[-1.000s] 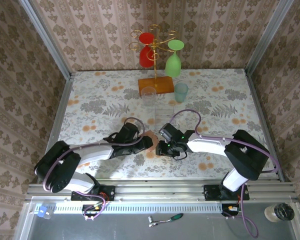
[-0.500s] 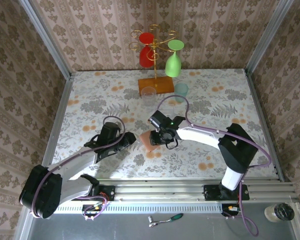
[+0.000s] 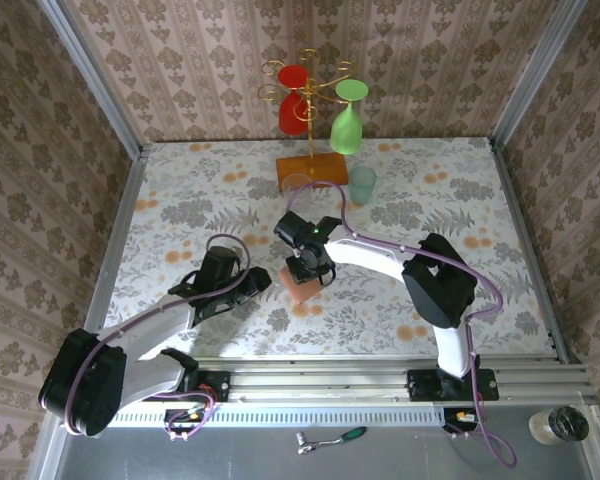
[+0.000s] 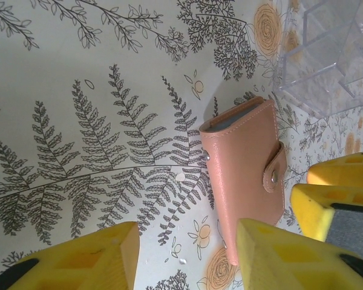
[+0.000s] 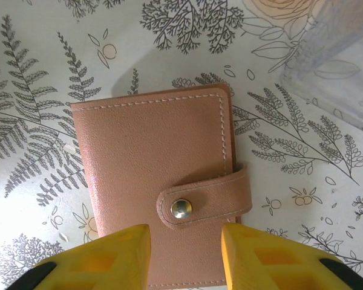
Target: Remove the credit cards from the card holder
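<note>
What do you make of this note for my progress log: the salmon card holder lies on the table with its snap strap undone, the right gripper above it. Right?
Not quite. The snap strap is fastened, not undone: the right wrist view shows it buttoned across the closed card holder. The rest holds: it lies on the table, right gripper above it.

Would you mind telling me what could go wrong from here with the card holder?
The card holder lies flat with its snap strap fastened; the right hand, open over it, may just push it along the table. The clear plastic box stands close by, so a sliding holder might bump it. The left hand, open beside the holder, is near the right hand; they could collide.
</note>
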Robot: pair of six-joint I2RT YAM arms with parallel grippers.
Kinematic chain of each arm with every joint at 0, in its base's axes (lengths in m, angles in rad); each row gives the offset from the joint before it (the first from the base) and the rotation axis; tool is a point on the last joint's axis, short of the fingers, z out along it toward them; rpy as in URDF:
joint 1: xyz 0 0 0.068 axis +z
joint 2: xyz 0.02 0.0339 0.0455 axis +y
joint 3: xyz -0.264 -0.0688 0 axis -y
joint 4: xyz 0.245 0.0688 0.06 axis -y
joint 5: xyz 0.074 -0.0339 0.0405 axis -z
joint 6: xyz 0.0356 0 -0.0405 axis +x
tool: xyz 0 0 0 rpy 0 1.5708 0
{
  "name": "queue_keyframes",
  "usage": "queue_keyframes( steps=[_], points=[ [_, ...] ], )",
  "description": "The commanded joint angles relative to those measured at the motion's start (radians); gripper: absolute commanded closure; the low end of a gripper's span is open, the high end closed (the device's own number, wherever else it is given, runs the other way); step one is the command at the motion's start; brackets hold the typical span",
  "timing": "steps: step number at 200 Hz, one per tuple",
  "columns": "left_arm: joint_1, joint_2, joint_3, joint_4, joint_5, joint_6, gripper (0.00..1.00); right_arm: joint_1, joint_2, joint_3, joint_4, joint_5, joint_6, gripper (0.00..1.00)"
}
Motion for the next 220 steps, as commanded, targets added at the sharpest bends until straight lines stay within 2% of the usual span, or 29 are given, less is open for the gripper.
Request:
queue_keyframes(
  steps=[1, 119, 168, 220],
  points=[
    [0.011, 0.006, -0.010, 0.008, 0.010, 0.010, 0.52, 0.014, 0.042, 0.050, -0.076, 0.046, -0.041, 0.64],
    [0.038, -0.040, -0.044, 0.002, 0.006, 0.008, 0.50, 0.027, 0.176, 0.145, -0.138, 0.076, -0.098, 0.64],
    [0.041, -0.048, -0.050, 0.004, 0.010, 0.005, 0.49, 0.038, 0.216, 0.152, -0.163, 0.062, -0.085, 0.56],
    [0.041, -0.050, -0.051, 0.009, 0.013, 0.006, 0.49, 0.042, 0.222, 0.150, -0.165, 0.071, -0.061, 0.70]
  ],
)
